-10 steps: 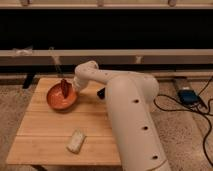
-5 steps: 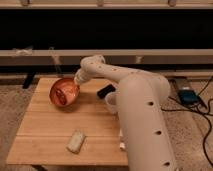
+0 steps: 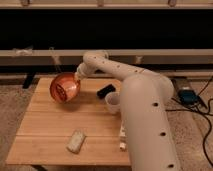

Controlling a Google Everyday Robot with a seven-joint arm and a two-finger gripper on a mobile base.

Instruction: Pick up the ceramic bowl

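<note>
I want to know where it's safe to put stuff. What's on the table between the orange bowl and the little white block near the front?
Nothing: the camera view shows bare wood between the ceramic bowl, held tilted by the gripper, and the white block.

- ceramic bowl [image 3: 65, 88]: glossy orange-brown, round, tilted steeply on edge, raised above the table, left of centre frame.
- gripper [image 3: 77, 76]: at the bowl's upper right rim.

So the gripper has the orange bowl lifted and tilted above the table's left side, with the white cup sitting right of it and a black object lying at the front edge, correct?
Not quite. The camera view shows the black object toward the back, just behind the white cup. What lies near the front edge is a pale block. The rest holds: the gripper holds the orange bowl lifted and tilted over the wooden table's left side.
</note>
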